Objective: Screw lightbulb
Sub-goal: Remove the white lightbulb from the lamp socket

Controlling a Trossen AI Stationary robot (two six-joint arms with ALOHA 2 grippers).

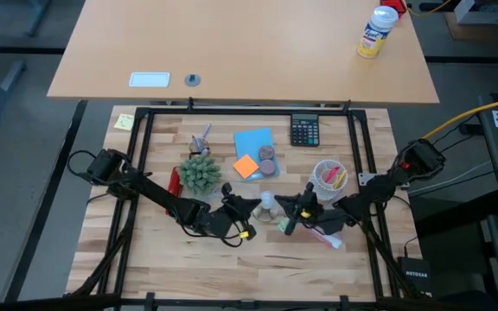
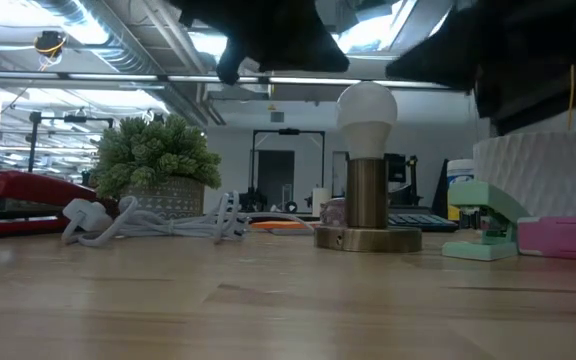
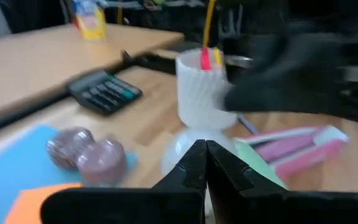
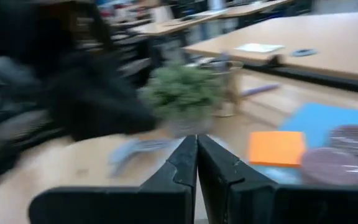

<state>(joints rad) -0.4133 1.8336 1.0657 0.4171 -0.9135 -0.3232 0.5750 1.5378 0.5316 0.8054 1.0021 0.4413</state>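
The lightbulb (image 2: 367, 105) stands upright, frosted globe up, its lower end in a brass socket (image 2: 366, 200) with a round foot on the table. From above, the lightbulb (image 1: 267, 203) sits mid-table between my two grippers. My left gripper (image 1: 252, 206) is just to its left and my right gripper (image 1: 287, 207) just to its right. Both are shut and hold nothing; their fingers meet in the wrist views (image 3: 205, 155) (image 4: 196, 149). In the low view both hang as dark shapes above and beside the globe, clear of it.
A potted plant (image 1: 199, 173), a red stapler (image 1: 174, 180) and a white cord (image 2: 158, 225) lie left of the bulb. A white cup of pens (image 1: 328, 175), a pink box (image 1: 327, 235) and a green stapler (image 2: 483, 220) lie right. A blue pad (image 1: 254, 142) and calculator (image 1: 304, 131) sit behind.
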